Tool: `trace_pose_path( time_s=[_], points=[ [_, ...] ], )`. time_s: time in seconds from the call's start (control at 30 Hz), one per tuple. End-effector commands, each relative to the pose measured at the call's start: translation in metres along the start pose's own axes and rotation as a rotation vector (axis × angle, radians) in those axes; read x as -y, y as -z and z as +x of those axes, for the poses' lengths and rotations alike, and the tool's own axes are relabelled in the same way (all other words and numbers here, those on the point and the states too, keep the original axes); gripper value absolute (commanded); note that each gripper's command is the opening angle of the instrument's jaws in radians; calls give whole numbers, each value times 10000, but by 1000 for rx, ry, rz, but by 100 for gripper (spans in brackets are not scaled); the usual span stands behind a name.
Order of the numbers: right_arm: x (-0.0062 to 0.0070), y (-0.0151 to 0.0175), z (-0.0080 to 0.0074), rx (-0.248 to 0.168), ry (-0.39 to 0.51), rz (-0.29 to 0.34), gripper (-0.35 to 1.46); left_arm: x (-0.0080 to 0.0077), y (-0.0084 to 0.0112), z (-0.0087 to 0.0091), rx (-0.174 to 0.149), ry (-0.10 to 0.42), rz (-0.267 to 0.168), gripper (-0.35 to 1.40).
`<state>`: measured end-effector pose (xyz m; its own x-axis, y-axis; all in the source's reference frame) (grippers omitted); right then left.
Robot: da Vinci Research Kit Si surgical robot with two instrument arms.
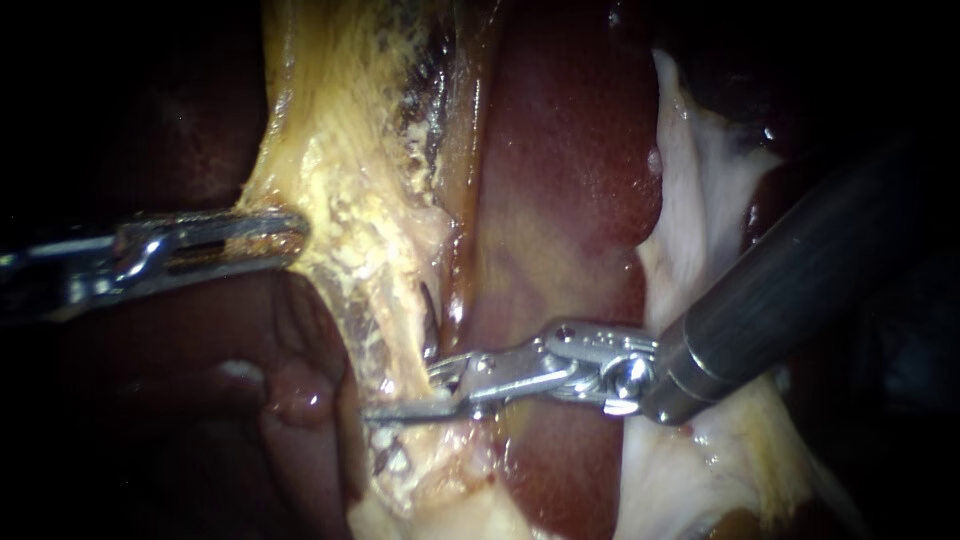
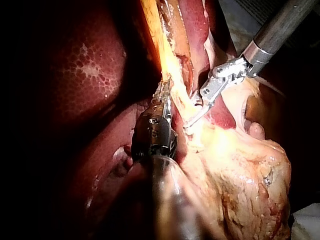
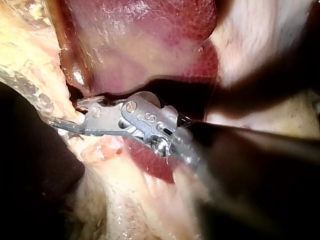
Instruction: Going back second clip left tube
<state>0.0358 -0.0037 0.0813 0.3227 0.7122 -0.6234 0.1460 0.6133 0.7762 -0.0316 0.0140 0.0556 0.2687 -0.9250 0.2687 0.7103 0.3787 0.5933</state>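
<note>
Tube [image 1: 388,335] between parted jaws of right instrument [image 1: 425,390]; left instrument [image 1: 293,235] clamped on yellowish tissue [image 1: 340,170]

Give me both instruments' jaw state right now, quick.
Left instrument: jaws shut on the yellowish tissue.
Right instrument: jaws open, gripping nothing.

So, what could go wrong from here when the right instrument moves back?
1. The right instrument has open jaws against the tissue band; a jaw may snag and tear it on withdrawal.
2. The left instrument grips the band's edge, which looks stretched; it might slip or tear.
3. The liver lies just behind the right jaws and could be scraped.
</note>
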Motion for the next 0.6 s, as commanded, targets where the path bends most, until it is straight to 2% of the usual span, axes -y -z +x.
trace_pose_path(
  time_s=[0.03, 0.13, 0.17, 0.27, 0.37, 0.6],
  points=[
    [0, 0, 0, 0, 0, 0, -35, 0, 0, 0, 0, 0, -1, -35],
    [1, 1, 0, 1, 0, 2, -35, 0, 0, 0, 0, 0, -1, -35],
    [1, 1, 0, 0, -6, 2, -22, 0, 0, 0, 0, 0, -1, -35],
    [0, 2, 2, 1, 35, 1, 33, 0, 0, 0, 0, 0, -1, -35],
    [0, 4, 5, -1, 74, -22, 51, 0, 0, 0, 0, 0, -1, -35],
    [3, 21, 13, -10, 186, -53, 58, 0, 1, 0, 0, 0, -1, -35]
  ],
)
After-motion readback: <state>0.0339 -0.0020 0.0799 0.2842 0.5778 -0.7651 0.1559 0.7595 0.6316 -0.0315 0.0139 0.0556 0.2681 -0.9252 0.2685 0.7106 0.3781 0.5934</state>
